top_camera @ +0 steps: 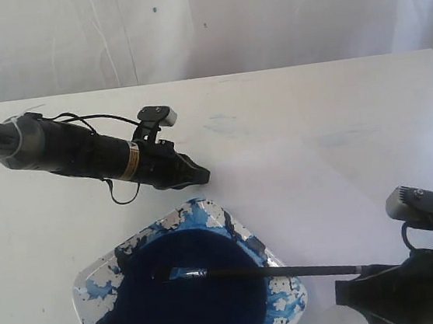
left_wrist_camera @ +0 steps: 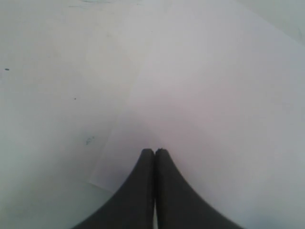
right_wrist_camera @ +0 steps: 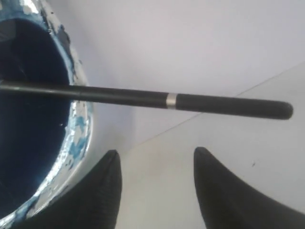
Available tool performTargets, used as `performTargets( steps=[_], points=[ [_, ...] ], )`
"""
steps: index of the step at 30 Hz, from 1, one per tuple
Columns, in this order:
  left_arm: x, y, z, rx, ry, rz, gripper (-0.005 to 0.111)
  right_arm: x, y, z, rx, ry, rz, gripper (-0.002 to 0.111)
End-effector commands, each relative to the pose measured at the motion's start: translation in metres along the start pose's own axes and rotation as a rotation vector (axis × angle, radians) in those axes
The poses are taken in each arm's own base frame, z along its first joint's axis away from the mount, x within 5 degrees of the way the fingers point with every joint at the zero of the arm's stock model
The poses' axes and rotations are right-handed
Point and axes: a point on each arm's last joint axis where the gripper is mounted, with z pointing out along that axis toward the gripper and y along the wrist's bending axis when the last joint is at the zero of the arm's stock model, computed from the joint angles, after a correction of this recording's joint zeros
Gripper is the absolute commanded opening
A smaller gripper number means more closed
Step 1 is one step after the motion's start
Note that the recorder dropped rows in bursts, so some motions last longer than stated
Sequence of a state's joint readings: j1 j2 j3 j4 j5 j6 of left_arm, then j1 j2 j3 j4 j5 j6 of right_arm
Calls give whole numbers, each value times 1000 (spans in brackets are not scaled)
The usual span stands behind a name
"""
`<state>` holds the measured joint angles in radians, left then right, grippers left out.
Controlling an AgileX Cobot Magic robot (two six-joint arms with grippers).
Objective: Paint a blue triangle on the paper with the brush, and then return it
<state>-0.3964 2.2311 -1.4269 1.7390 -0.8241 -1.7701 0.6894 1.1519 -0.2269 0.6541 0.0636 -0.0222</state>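
Your right hand point(right_wrist_camera: 155, 151) hung open and empty beside the brush point(right_wrist_camera: 143, 98), its bristles in the dish point(top_camera: 206, 208). The paper point(left_wrist_camera: 214, 95) by the dish looked blank: pick-up seemed the step, calling for closing on the handle.

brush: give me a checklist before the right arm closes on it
1. Right gripper open: ok, fingers apart.
2. Brush handle between the fingers: not ok, it lies just beyond their tips.
3. Handle reachable: ok, its end sticks out past the dish rim.
4. Bristles in paint: ok, the tip rests in the blue pool.
5. Paper blank: ok, no blue on the part in view.
6. Left gripper pinning the paper: cannot tell; it is shut over the sheet near a corner, contact unclear.
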Motion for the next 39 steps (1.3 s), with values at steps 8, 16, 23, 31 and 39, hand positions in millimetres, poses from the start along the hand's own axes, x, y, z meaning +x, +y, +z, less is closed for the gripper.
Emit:
performTargets(
  steps=[8, 16, 23, 31, 39],
  points=[
    [-3, -3, 0, -4, -3, 11, 0, -5, -11, 22, 105, -55, 67, 45],
    [-3, -3, 0, -4, -3, 11, 0, -20, -9, 23, 109, -182, 60, 45],
    [-3, -3, 0, -4, -3, 11, 0, -36, -1, 41, 121, -204, 142, 45],
    [-3, -3, 0, -4, -3, 11, 0, -38, -1, 45, 99, -224, 402, 45],
    [-3, -3, 0, -4, -3, 11, 0, -41, 1, 44, 58, -259, 516, 45]
  ],
)
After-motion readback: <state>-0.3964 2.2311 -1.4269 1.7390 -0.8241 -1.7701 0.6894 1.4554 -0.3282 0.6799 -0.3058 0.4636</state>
